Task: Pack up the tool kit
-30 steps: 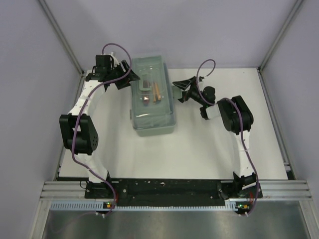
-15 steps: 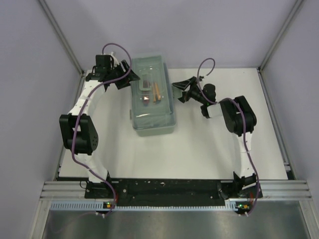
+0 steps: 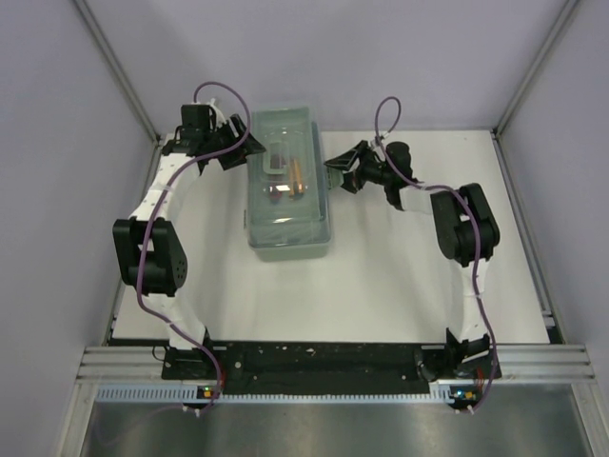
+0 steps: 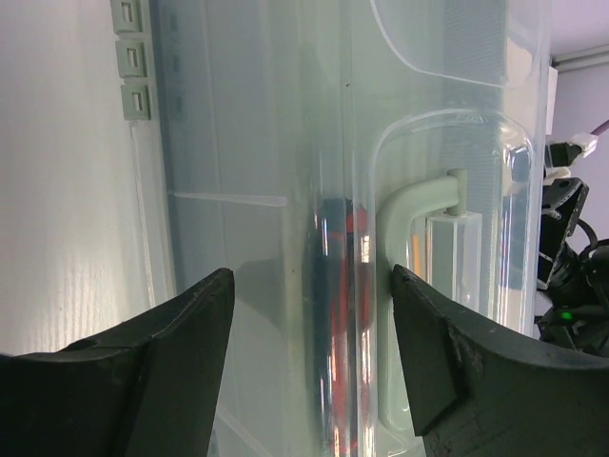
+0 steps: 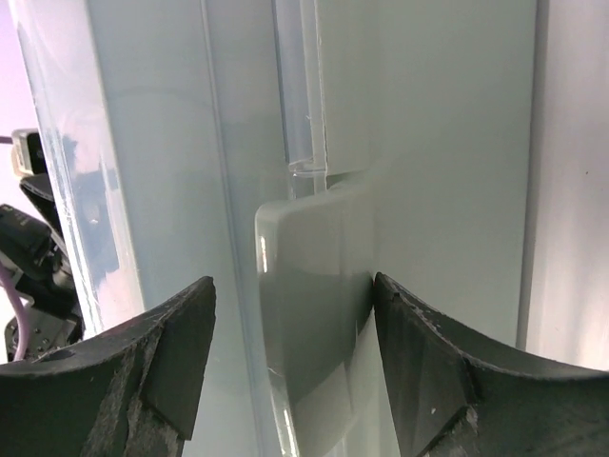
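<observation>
A pale green tool box [image 3: 290, 224] with a clear lid [image 3: 285, 129] stands at the table's back middle; an orange-handled tool [image 3: 297, 174] and a dark red one show through the lid. My left gripper [image 3: 236, 157] is open against the box's left side; its wrist view shows the lid's handle [image 4: 404, 286] and a red-and-dark tool [image 4: 344, 314] between the jaws. My right gripper [image 3: 340, 174] is open against the box's right side, with the grey latch [image 5: 314, 305] between its jaws and touching the right finger [image 5: 428, 381].
The white table [image 3: 400, 276] spreads to the front and right of the box. Grey walls and metal frame rails [image 3: 114, 67] close in the back and sides. A black base rail [image 3: 314, 360] runs along the near edge.
My right gripper has hardly moved, staying at the box's right side. The box has shifted a little to the left. The left arm has hardly moved.
</observation>
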